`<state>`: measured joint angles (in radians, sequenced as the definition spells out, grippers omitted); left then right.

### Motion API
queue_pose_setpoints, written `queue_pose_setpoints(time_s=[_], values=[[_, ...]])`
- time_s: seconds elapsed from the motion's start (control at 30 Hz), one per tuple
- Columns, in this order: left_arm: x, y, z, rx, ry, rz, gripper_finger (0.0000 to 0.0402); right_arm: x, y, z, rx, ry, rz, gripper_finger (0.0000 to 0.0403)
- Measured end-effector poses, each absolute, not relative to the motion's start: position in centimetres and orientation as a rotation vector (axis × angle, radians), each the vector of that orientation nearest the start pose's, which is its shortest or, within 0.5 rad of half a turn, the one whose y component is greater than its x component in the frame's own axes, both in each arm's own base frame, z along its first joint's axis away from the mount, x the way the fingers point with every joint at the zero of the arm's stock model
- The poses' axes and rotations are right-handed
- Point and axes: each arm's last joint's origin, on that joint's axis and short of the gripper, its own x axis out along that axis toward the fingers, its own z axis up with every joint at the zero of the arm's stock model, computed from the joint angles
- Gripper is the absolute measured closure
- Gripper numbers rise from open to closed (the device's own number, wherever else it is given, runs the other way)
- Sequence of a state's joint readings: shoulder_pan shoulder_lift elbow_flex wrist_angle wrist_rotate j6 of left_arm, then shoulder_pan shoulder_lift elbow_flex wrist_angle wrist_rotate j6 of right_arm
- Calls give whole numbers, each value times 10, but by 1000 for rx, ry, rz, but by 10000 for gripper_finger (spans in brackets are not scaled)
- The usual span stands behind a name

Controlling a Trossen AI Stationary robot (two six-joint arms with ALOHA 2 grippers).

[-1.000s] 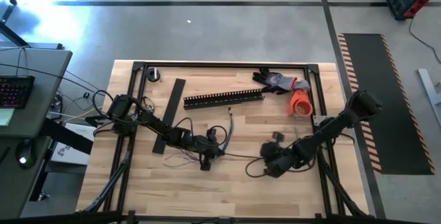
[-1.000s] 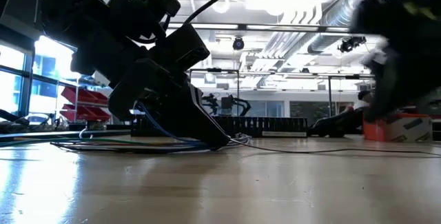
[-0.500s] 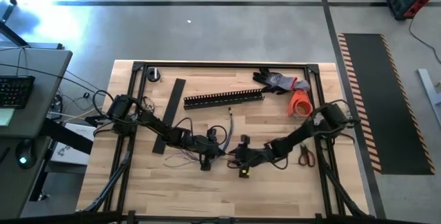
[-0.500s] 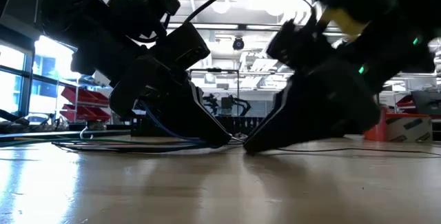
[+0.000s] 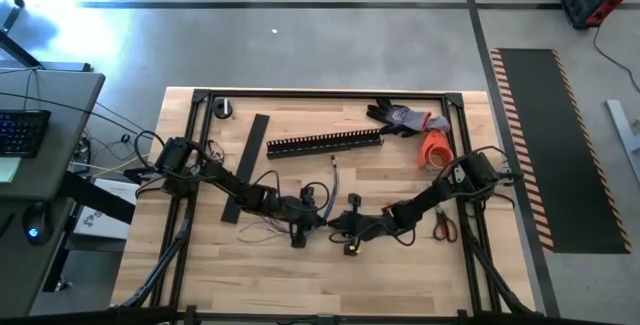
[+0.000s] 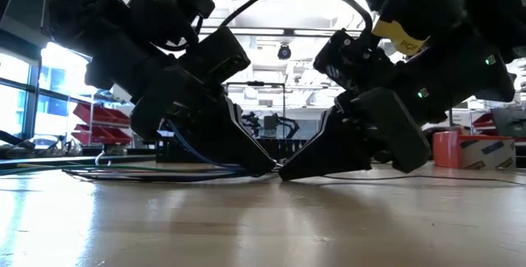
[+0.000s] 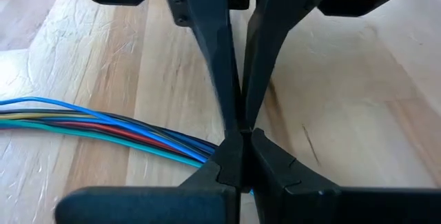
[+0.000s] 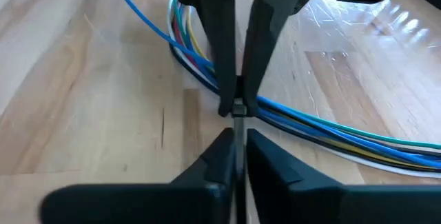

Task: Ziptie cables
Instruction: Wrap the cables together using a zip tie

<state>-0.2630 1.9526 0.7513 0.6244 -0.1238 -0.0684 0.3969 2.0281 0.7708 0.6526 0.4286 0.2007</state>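
Note:
The cables (image 5: 262, 231) are thin coloured wires, blue, red, teal and yellow (image 7: 103, 124). They lie on the wood left of centre and run past my left gripper (image 5: 322, 217), which is shut on the ziptie's head. The ziptie (image 6: 460, 179) is a hair-thin dark strip lying along the table toward the right. My right gripper (image 5: 337, 225) slants down to the table tip to tip with the left gripper (image 6: 274, 171) and is shut on the ziptie. In the right wrist view the cables (image 8: 331, 131) bend around the left fingers. My left gripper (image 7: 238, 151) pinches the ziptie's head beside the cables, slanting down from the table's left. The wires lie slack on the wood behind it. My right gripper (image 8: 238, 138) pinches the ziptie's thin strip (image 8: 238, 129) right beside the left fingertips (image 8: 227, 100), slanting down from the table's right. The strip's remainder lies on the table.
A black slotted channel (image 5: 325, 144) and a flat black cover strip (image 5: 248, 165) lie farther back. Grey gloves (image 5: 405, 117) and an orange tape roll (image 5: 435, 150) sit at the far right. Scissors (image 5: 443, 227) lie right of the right arm, and black frame rails (image 5: 320, 94) border the table.
My right arm has swung from the table's right part toward the left gripper and come down until its tip meets the left fingertips. The scissors it covered now show. My left arm and the cables have kept still.

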Motion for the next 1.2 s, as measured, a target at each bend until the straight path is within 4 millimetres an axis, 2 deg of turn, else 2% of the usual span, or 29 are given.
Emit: queue_pose_setpoints(time_s=[0.13, 0.37, 0.73, 0.97, 1.1, 1.2], values=[[333, -86, 89, 37, 576, -119, 401, 324, 123, 72, -53, 543, -103, 399], [332, -89, 89, 46, 577, -111, 401, 313, 138, 68, -26, 588, -171, 402], [330, -90, 87, 61, 601, -114, 401, 275, 169, 59, 23, 687, -303, 402], [330, -90, 87, 58, 601, -113, 401, 267, 155, 87, 10, 849, -234, 397], [330, -90, 87, 53, 600, -109, 401, 262, 139, 111, 3, 940, -149, 355], [330, -90, 87, 52, 598, -109, 401, 265, 133, 131, 3, 887, -87, 309]])
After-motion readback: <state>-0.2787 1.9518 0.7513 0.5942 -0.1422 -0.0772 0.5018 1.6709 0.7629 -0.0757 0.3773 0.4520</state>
